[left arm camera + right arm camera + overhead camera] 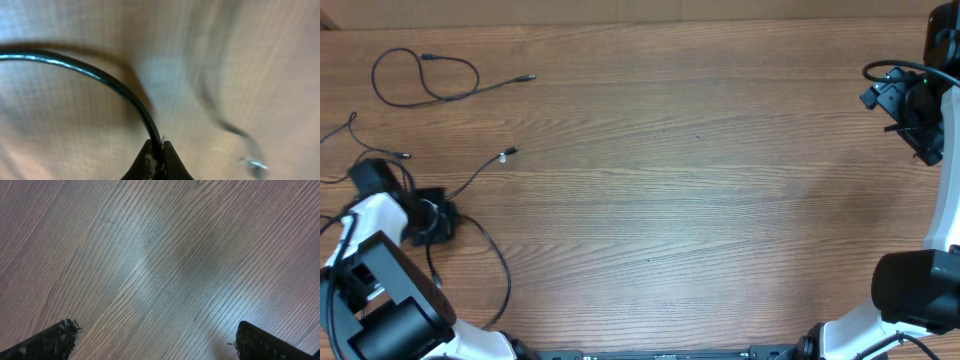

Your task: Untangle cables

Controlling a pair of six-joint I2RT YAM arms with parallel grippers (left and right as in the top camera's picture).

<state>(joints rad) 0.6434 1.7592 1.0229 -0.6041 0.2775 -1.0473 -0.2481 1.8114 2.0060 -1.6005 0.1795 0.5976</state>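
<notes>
Cables (425, 80) lie as loose strands on the left side of the surface (700, 200), one loop well apart from the rest. One strand (100, 77) is clenched in the left gripper (156, 150), with a blurred plug tip (255, 164) nearby. Right gripper (155, 342) is spread wide and empty. Best approach, I judge: draw the strand slowly clear of its neighbours, keep it low, and stop at any snag.

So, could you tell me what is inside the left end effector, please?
A thin black cable is pinched inside the left end effector; the stretch clamped within is hidden.
</notes>
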